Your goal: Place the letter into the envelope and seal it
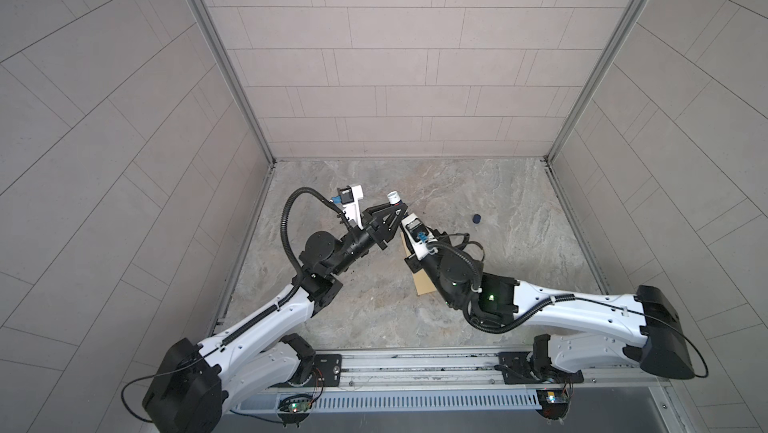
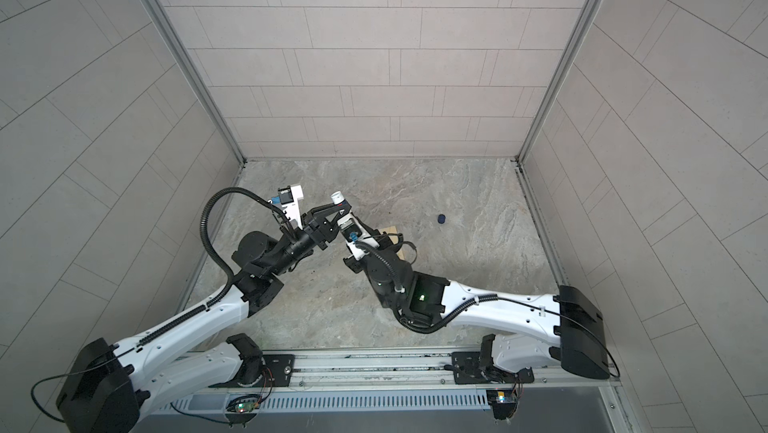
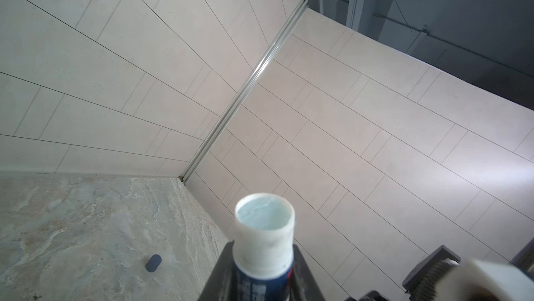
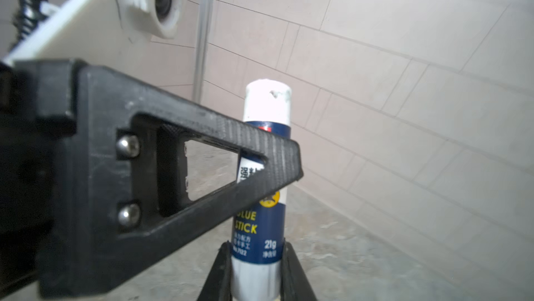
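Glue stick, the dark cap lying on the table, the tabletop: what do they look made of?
Glue stick: smooth plastic tube, glossy printed navy-and-white label, matte white neck. Cap: dark blue, smooth, probably plastic; too small to be sure. Tabletop: veined grey-beige stone look, matte; real stone or printed laminate, cannot tell.

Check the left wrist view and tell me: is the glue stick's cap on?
No, the glue stick has an open white top showing pale glue, and a dark blue cap lies apart on the tabletop.
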Controlling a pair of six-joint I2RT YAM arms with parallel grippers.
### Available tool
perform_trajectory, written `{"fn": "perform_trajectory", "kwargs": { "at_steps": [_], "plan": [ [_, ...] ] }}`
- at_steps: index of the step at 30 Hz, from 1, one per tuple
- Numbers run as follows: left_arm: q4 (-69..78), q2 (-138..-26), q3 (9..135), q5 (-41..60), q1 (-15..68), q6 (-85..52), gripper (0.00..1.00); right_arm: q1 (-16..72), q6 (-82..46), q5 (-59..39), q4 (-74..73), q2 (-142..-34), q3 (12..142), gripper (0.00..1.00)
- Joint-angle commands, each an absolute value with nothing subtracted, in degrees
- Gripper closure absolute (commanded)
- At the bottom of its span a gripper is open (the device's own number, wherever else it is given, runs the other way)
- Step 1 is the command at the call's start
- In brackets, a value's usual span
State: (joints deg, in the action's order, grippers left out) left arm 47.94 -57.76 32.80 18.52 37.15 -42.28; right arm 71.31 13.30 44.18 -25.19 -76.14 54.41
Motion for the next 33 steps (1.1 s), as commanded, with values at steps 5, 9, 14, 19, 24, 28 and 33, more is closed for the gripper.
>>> {"fn": "perform_trajectory", "kwargs": {
  "at_steps": [5, 9, 14, 19, 24, 28, 33],
  "plan": [
    [42.6, -57.96, 34.1, 16.65, 37.92, -39.91, 1.0, 77.35, 34.15, 56.6, -37.4, -85.14, 56.86, 1.0],
    [41.48, -57.23, 34.1, 16.4, 37.96, -38.83, 1.0, 76.61, 25.53, 48.87, -30.1, -80.75, 55.71, 0.93],
    [37.02, -55.04, 34.79, 16.25, 37.92, -35.06, 1.0, 71.03, 13.0, 27.85, -15.2, -71.07, 53.46, 0.45],
    [31.4, -52.6, 35.63, 17.07, 37.95, -27.05, 1.0, 59.8, 1.42, 4.18, -7.26, -60.01, 49.63, 0.24],
    [30.79, -50.19, 33.94, 18.31, 38.04, -17.39, 1.0, 48.68, -6.83, -14.08, -1.92, -53.19, 48.27, 0.19],
    [34.0, -49.09, 30.98, 18.15, 39.0, -10.93, 1.0, 43.89, -11.59, -22.97, 3.29, -54.11, 51.35, 0.17],
    [32.05, -48.96, 30.37, 17.47, 40.28, -4.68, 1.0, 42.36, -14.79, -27.79, 9.14, -56.09, 56.03, 0.16]
  ]
}}
